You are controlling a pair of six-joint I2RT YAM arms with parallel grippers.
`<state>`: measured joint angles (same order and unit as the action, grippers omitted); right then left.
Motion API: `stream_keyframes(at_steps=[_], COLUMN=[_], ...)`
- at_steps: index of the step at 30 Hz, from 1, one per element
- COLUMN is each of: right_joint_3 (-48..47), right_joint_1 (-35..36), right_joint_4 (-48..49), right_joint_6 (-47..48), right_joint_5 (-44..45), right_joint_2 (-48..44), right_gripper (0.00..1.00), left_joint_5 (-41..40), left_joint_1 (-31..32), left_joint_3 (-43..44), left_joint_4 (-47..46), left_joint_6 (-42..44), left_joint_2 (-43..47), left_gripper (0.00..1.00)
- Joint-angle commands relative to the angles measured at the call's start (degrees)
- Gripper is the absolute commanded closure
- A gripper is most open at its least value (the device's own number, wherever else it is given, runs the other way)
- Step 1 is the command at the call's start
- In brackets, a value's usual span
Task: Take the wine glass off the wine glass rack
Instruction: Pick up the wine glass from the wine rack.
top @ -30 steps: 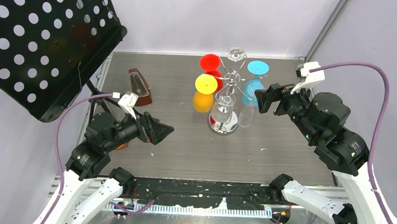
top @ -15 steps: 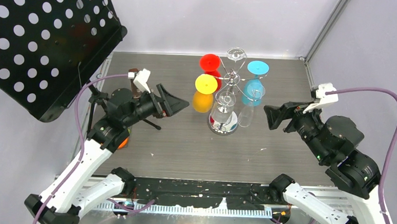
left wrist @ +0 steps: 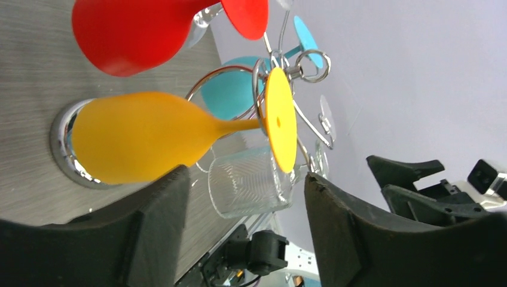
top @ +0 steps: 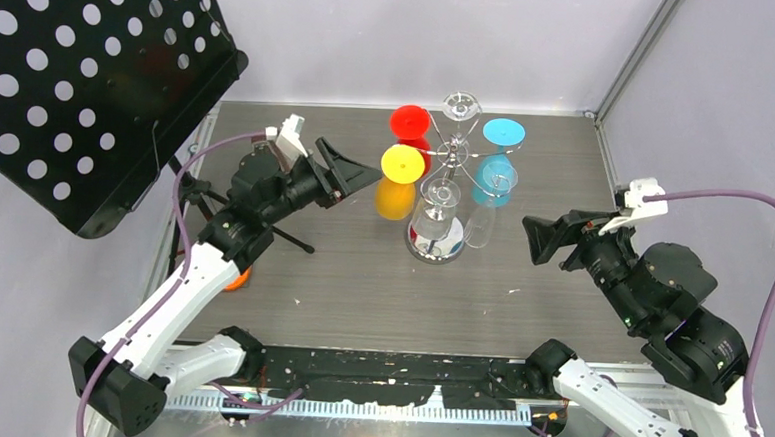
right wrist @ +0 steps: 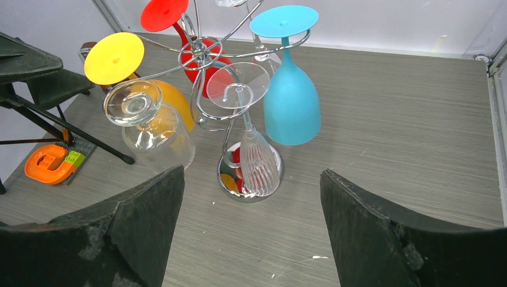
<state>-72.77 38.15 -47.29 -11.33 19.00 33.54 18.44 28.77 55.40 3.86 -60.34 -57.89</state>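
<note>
**Yellow wine glass (top: 398, 184) just ahead of left gripper (top: 355, 180), long axis upright**

Hung upside down on the wine glass rack (top: 454, 154), toward the far middle of the table (top: 360, 287). Foot disc on top, caught in a scroll arm on the rack's left side. Stem and bowl straight down, so long axis vertical. Crowded by neighbours on the same rack: red glass (top: 410, 123) just behind, clear glass (top: 437, 209) just to the near right, blue glass (top: 491, 174) across the post.

Just beyond the left gripper's fingertips, toward the table's centre. Touching or not: impossible to tell. Jaws parted fairly wide, nothing between them.

In the left wrist view, glass stretched crosswise, bowl toward one finger, foot toward the other. Closing line therefore along the glass's length rather than across it, by this reading. Gap level with stem and foot more than bowl. Glass off to one side of the gap, not yet inside it.

Right gripper (top: 530, 241) well apart on the opposite side of the rack, jaws spread wide, empty, facing the blue and clear glasses. Left arm plainly the nearer and, judging by the pose, the one to make the take.

Probably needed next: a short advance to bring the stem between the fingers. Then a slide outward along the scroll arm, away from the post, with care for the red and clear neighbours.
</note>
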Motion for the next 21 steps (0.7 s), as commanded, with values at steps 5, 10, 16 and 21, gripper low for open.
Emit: stream_keyframes(at_steps=[5, 10, 16, 21], right_joint_3=[0.7, 0.6, 0.9, 1.4], right_joint_1=[0.3, 0.3, 0.4, 0.3], right_joint_4=[0.8, 0.8, 0.6, 0.5], right_joint_6=[-0.5, -0.8, -0.9, -1.1], right_joint_5=[1.2, 1.2, 1.2, 1.3], right_joint_2=[-1.6, -1.9, -2.3, -3.0], right_gripper=[0.11, 0.11, 0.11, 0.11], left_joint_5=[2.4, 2.2, 2.1, 2.2], left_joint_1=[0.1, 0.4, 1.2, 1.8], left_joint_3=[4.3, 4.5, 5.2, 5.8], left_joint_4=[-9.3, -9.9, -9.6, -9.5], left_joint_6=[-5.3, -6.4, -6.6, -6.5], left_joint_2=[-3.9, -5.0, -6.5, -7.5], left_gripper=[0.4, 0.44, 0.52, 0.59])
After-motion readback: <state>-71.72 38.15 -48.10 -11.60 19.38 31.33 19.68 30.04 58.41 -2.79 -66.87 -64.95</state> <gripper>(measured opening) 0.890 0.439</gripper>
